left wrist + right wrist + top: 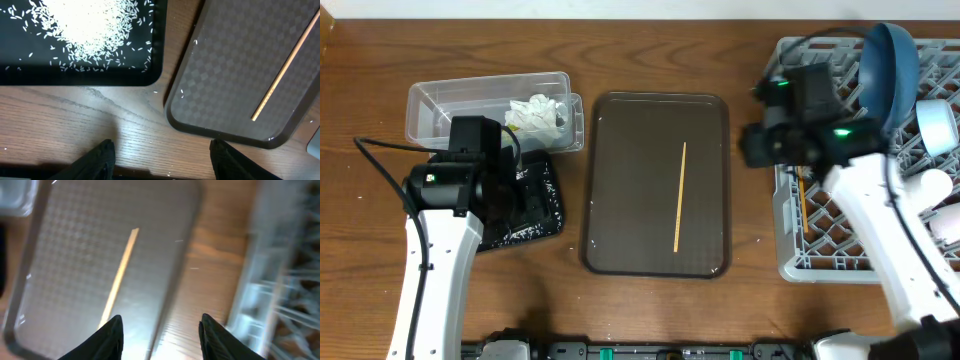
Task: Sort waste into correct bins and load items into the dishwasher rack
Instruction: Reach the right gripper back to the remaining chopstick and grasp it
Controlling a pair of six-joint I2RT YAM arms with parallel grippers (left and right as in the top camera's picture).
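One yellowish chopstick [680, 195] lies along the brown tray [610, 200]; it also shows in the left wrist view [285, 65] and the right wrist view [120, 275]. A second chopstick [802, 205] lies in the grey dishwasher rack [820, 255]. The dark-blue bowl [890, 60] stands on edge in the rack, with a light-blue bowl [938, 125] and a white cup [930, 185] beside it. Crumpled white napkins [535, 112] sit in the clear tub [430, 110]. Rice grains [90, 30] lie in the black tray [100, 77]. My left gripper [162, 160] is open and empty. My right gripper [160, 335] is open and empty between the brown tray and the rack.
My left arm [470, 170] covers much of the black tray [548, 200] in the overhead view. A few stray rice grains [156, 91] lie on the wooden table by the tray corner. The rack [270, 280] is blurred in the right wrist view.
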